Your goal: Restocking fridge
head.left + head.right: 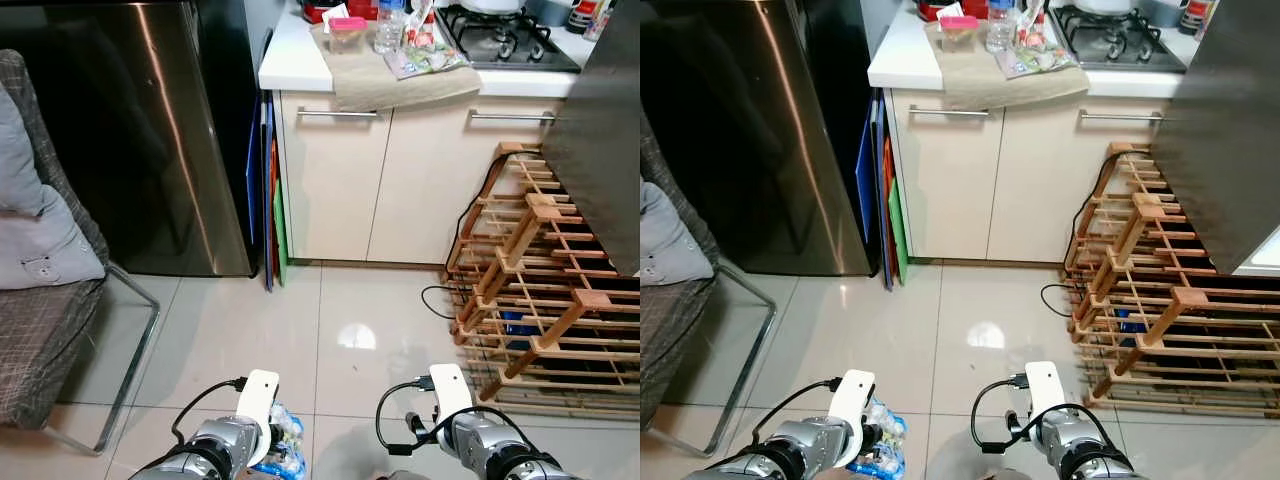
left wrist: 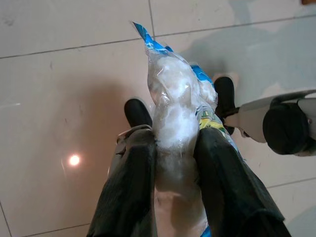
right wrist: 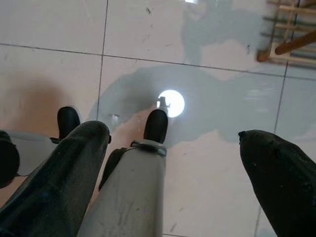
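My left gripper (image 2: 173, 163) is shut on a clear plastic bag of white food with blue print (image 2: 175, 113), held low over the tiled floor; the bag (image 1: 280, 445) also shows beside my left wrist at the bottom of the left eye view. My right gripper (image 3: 173, 143) is open, its two black fingers (image 3: 64, 168) spread wide with nothing between them, pointing down at the floor. The fridge (image 1: 140, 120), dark with a steel side and its door closed, stands ahead on the left.
A white counter (image 1: 290, 60) with a cloth, a pink-lidded box (image 1: 346, 33), a bottle and a hob sits over cream cabinets (image 1: 330, 180). Coloured boards (image 1: 272, 190) lean beside the fridge. A wooden rack (image 1: 540, 290) stands right; a grey chair (image 1: 40, 300) left.
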